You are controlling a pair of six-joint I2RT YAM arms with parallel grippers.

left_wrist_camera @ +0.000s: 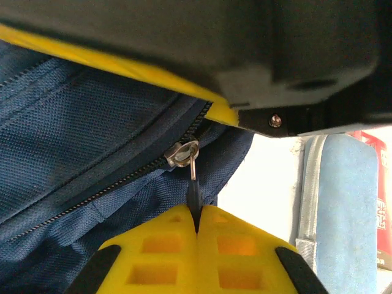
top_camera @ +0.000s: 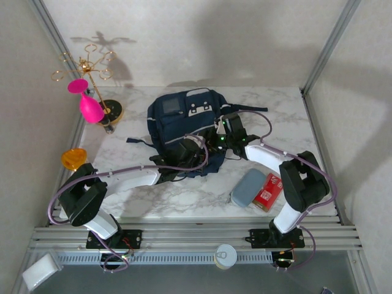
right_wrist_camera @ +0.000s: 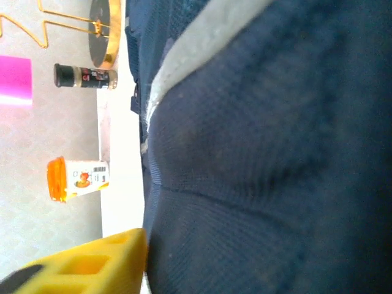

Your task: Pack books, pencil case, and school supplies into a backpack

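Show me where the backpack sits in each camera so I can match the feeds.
Top external: the backpack lies mid-frame, just above centre.
Left wrist: its navy fabric spans left and centre, with the zipper pull pinched in the left tool.
Right wrist: it covers the right two-thirds.
Landmarks: the pencil case links top and left wrist. The orange container links top and right wrist.

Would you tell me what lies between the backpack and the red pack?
The pencil case, next to the red pack, with bare table between it and the backpack, as the left wrist view shows.
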